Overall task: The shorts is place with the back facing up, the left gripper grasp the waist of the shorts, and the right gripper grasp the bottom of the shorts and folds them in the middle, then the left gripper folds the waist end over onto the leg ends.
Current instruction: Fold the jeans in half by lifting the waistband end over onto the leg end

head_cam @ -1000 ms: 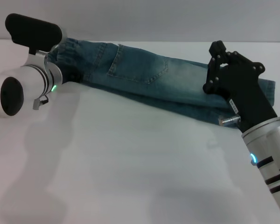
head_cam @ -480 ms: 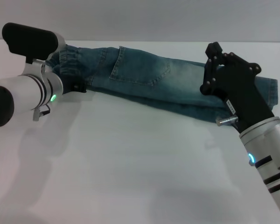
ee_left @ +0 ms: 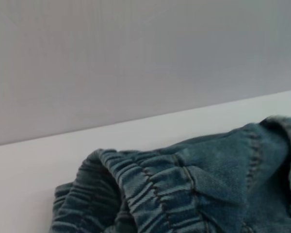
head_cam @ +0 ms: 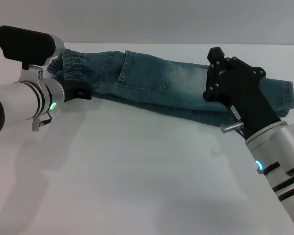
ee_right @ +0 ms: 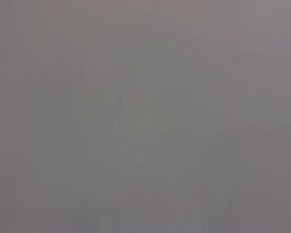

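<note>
right gripper [head_cam: 216, 73] shifted leftward, shorts [head_cam: 157, 83] folded lengthwise

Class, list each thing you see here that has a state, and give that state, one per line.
shorts: folded lengthwise, back pocket up, lying flat on the table.
waist: bunched, at the left gripper.
left gripper: at the waist end.
right gripper: over the leg end.

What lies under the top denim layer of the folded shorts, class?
Under the top layer of the shorts, with its one visible back pocket, a darker lower denim layer peeks out along the near edge. The right gripper covers part of the leg ends.
</note>
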Tool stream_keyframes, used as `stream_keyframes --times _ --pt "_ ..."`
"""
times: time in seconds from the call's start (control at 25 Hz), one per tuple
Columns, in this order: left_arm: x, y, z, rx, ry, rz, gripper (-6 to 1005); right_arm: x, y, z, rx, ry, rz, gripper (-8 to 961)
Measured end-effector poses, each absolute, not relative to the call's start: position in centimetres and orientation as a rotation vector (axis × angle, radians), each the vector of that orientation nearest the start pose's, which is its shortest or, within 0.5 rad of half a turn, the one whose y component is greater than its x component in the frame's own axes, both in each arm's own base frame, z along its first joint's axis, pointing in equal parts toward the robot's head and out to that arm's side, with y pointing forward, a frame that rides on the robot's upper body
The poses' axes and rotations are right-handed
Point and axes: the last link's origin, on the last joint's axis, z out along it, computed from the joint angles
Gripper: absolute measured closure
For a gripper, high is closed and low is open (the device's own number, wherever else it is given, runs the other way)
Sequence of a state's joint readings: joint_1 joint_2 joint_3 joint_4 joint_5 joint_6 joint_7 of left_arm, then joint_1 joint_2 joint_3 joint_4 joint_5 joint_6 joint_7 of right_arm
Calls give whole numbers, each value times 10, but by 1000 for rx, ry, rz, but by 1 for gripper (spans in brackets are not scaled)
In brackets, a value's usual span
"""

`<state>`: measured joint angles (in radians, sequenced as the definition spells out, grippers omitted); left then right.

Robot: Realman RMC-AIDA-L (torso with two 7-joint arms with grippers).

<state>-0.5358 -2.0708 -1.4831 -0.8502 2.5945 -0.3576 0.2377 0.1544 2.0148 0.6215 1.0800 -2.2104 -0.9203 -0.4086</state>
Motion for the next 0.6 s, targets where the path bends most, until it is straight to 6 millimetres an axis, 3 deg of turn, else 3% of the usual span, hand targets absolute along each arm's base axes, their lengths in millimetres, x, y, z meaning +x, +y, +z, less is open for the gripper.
stream_keyframes --times 0.6 --pt "-241 385 -43 -1998 -961 -42 994 184 277 -77 -1810 441 884 953"
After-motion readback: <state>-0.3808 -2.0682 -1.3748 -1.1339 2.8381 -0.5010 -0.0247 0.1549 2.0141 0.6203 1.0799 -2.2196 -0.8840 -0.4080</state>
